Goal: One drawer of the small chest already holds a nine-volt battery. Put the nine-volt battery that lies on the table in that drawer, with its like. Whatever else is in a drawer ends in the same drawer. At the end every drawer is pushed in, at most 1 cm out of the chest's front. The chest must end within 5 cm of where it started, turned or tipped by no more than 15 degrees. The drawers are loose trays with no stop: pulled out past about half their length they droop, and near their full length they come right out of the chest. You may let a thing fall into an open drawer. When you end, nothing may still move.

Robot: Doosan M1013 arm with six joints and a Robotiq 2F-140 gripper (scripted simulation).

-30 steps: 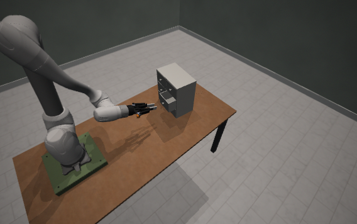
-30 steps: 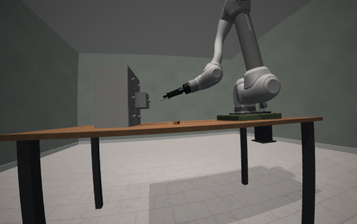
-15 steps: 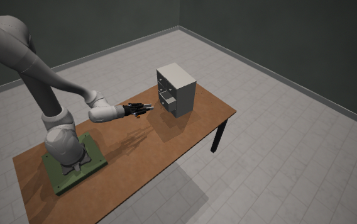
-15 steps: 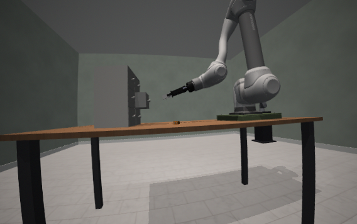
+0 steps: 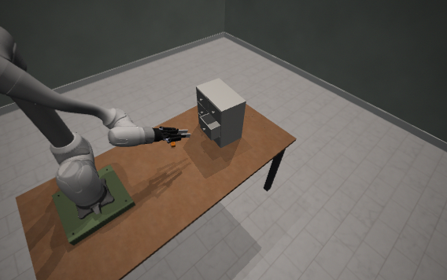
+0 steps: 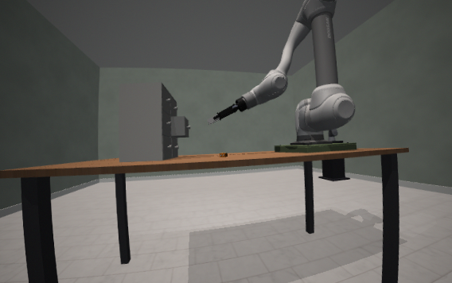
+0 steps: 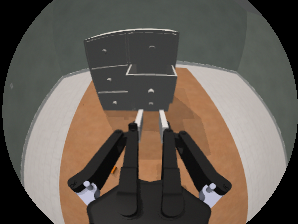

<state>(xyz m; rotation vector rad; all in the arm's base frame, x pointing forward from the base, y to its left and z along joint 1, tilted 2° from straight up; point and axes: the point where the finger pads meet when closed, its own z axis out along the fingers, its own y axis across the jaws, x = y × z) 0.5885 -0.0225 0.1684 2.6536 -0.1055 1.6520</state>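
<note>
The small grey chest (image 5: pixel 220 110) stands on the far half of the brown table. One drawer (image 5: pixel 208 127), around mid height, is pulled part way out; the others are in. I cannot see what the open drawer holds. The nine-volt battery (image 5: pixel 173 145), small and orange, lies on the table in front of the chest. My gripper (image 5: pixel 186 134) hovers tilted downward in the air above the battery, pointing at the open drawer and a short way from it. Its fingers are nearly together and hold nothing. In the wrist view the fingertips aim at the open drawer (image 7: pixel 152 83). From the side, the gripper (image 6: pixel 211 121) is well above the battery (image 6: pixel 223 154).
The arm's green base plate (image 5: pixel 92 204) sits at the near left of the table. The chest (image 6: pixel 145 121) stands close to the table's far edge.
</note>
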